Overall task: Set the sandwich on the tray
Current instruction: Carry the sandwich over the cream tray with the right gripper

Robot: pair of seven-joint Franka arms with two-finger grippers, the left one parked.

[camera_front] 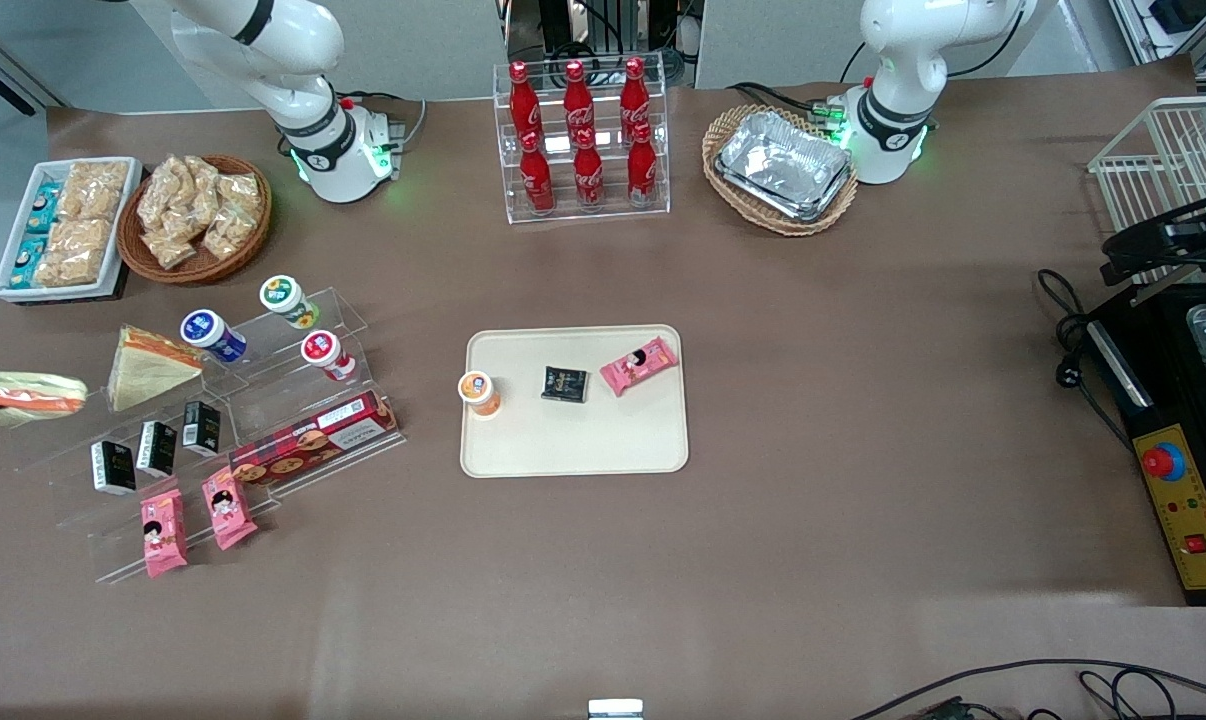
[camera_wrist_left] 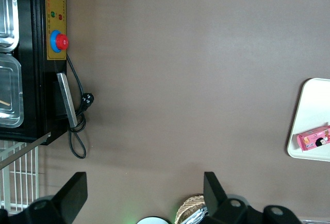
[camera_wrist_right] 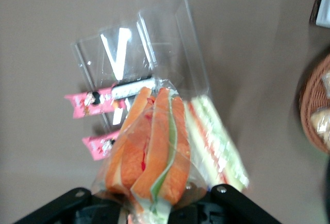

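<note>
- Gripper (camera_wrist_right: 149,208) is clamped on the sandwich (camera_wrist_right: 152,147), holding it in the air above the working arm's end of the table (camera_front: 813,450).
- Sandwich is well apart from the tray (camera_front: 573,450).
- On tray: orange cup (camera_front: 479,391), black packet (camera_front: 565,384), pink packet (camera_front: 639,365).
- 2nd sandwich (camera_front: 148,366) is on the clear display rack (camera_front: 293,400), near the held one.

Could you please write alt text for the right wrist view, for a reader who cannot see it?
The pincer holds the clear-wrapped sandwich, its orange and green filling facing the camera, above the brown table. Below it show a second sandwich, a clear display stand and two pink snack packets.
</note>
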